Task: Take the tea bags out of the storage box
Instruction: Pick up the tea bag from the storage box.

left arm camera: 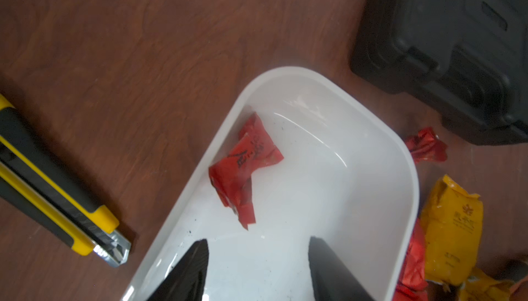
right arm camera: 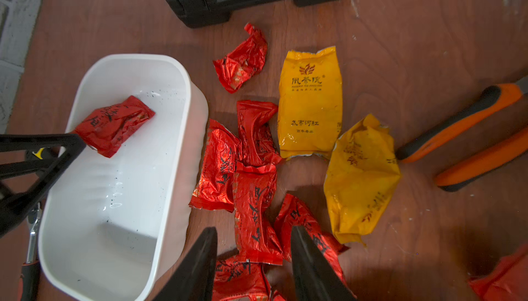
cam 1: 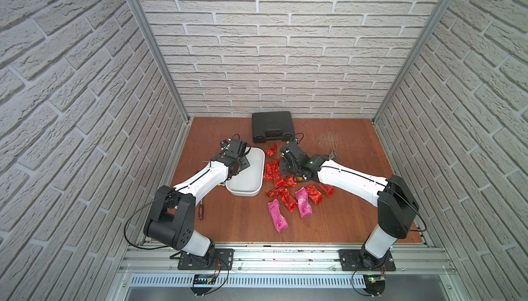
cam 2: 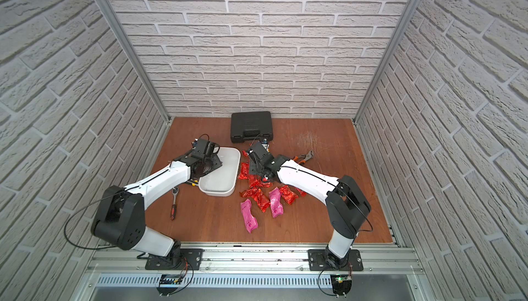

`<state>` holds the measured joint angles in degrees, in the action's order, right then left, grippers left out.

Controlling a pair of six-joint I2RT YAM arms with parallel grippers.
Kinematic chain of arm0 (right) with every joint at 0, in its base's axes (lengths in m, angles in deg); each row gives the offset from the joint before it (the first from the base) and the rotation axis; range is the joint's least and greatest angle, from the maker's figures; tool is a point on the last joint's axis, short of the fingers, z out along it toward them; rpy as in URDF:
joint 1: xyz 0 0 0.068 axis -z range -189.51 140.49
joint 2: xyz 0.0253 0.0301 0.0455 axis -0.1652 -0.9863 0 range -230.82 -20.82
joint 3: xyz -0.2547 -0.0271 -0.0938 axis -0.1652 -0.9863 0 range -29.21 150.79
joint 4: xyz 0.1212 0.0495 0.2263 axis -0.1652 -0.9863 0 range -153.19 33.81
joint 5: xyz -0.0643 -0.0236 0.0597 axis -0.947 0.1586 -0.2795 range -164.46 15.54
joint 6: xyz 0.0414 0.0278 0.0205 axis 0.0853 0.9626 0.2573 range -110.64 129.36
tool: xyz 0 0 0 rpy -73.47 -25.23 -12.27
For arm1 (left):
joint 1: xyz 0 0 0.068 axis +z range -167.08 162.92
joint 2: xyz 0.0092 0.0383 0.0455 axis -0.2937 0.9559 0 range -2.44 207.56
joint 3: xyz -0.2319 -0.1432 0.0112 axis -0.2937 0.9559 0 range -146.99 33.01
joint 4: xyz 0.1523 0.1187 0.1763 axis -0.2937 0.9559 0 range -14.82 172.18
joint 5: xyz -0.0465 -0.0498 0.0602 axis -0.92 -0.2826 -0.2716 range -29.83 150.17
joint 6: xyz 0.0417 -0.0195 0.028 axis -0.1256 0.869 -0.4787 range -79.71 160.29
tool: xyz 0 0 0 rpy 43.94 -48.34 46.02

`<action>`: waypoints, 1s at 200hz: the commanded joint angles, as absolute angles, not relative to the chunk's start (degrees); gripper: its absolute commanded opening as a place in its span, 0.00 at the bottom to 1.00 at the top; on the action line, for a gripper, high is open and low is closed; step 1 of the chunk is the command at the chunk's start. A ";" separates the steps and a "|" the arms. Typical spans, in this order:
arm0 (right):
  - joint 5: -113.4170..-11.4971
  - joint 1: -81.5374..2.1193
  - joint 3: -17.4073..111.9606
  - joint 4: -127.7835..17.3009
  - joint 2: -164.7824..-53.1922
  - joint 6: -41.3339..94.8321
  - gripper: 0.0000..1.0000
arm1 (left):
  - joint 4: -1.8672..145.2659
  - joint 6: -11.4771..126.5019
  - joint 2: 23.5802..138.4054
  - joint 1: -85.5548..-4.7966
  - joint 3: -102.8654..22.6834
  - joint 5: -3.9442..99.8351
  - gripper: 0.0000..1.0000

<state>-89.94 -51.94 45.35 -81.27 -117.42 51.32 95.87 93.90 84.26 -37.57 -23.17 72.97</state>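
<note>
The left arm (cam 1: 200, 181) stretches forward, wrist bent down over the far end of the white box (cam 1: 251, 191). The right arm (cam 1: 351, 178) reaches inward over tea bags (cam 1: 283, 196) scattered on the table (cam 1: 343, 222) just beside the box. A yellow bag (right arm camera: 310, 99) shows Chinese characters under a red emblem. The left gripper (left arm camera: 258, 242) is spread wide and empty, near the one red bag (left arm camera: 243, 168) lying in the box. The right gripper (right arm camera: 254, 235) stands parted above red bags, gripping nothing.

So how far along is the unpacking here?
Done: most bags lie on the table beside the box. In hand: nothing; right gripper open over that pile, left gripper open in the box, at the last red bag. Remaining: take that one out.
</note>
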 commanded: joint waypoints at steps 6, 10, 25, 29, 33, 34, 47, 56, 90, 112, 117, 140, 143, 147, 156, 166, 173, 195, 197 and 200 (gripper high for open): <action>-93.31 -51.67 44.13 -82.95 -113.56 49.54 0.48 | 91.37 91.29 86.20 -35.88 -23.15 71.75 0.61; -93.43 -51.59 44.17 -83.12 -113.47 49.53 0.48 | 90.94 91.19 86.65 -35.73 -23.21 71.53 0.61; -93.63 -51.43 44.50 -83.60 -113.20 49.53 0.48 | 90.00 91.09 88.18 -35.61 -23.63 70.92 0.60; -93.76 -51.41 44.56 -83.69 -113.20 49.53 0.48 | 89.71 91.16 88.58 -35.63 -23.74 70.81 0.60; -93.81 -51.36 44.64 -83.77 -113.11 49.53 0.48 | 89.41 91.18 88.84 -35.67 -23.76 70.68 0.59; -93.97 -51.35 44.67 -83.78 -113.11 49.53 0.48 | 89.28 91.22 88.91 -35.64 -23.76 70.66 0.59; -94.16 -51.33 44.95 -84.27 -112.95 49.53 0.48 | 87.95 91.56 89.62 -35.64 -23.53 70.50 0.58; -94.43 -51.28 44.97 -84.57 -112.78 49.60 0.48 | 87.37 91.94 89.99 -35.58 -23.37 70.64 0.56; -96.74 -51.11 44.36 -85.50 -111.33 50.32 0.47 | 85.60 93.46 92.05 -34.57 -22.72 70.13 0.48; -97.74 -51.02 43.74 -85.91 -109.81 50.32 0.46 | 84.21 93.61 93.23 -34.04 -22.71 69.92 0.37; -98.08 -51.05 43.66 -86.25 -109.48 50.37 0.46 | 84.01 93.48 93.39 -34.04 -22.79 69.97 0.34; -100.45 -51.07 42.88 -87.30 -107.82 50.92 0.45 | 83.81 93.53 93.38 -34.04 -22.84 69.72 0.20; -100.61 -51.07 42.78 -87.31 -107.65 50.88 0.45 | 83.81 93.51 93.22 -34.04 -22.76 69.78 0.18; -100.84 -51.07 42.69 -87.31 -107.36 50.86 0.45 | 83.60 93.52 93.09 -34.02 -22.61 69.83 0.15; -101.30 -51.03 42.50 -87.39 -106.62 50.94 0.45 | 83.41 93.55 92.62 -34.04 -22.15 69.98 0.09; -101.69 -51.05 42.26 -87.44 -105.86 50.94 0.45 | 83.19 93.41 92.07 -34.04 -21.74 70.06 0.03; -101.86 -51.03 42.11 -87.39 -105.33 50.94 0.45 | 83.30 93.28 91.58 -34.07 -21.50 70.02 0.00; -102.16 -51.02 41.80 -87.70 -103.57 50.63 0.44 | 83.54 92.94 88.80 -34.46 -20.54 70.35 0.00; -102.08 -51.04 41.76 -87.73 -103.49 50.55 0.44 | 83.64 92.87 88.42 -34.54 -20.45 70.36 0.00; -101.91 -51.03 41.75 -87.82 -103.18 50.43 0.44 | 83.78 92.73 87.91 -34.68 -20.43 70.44 0.00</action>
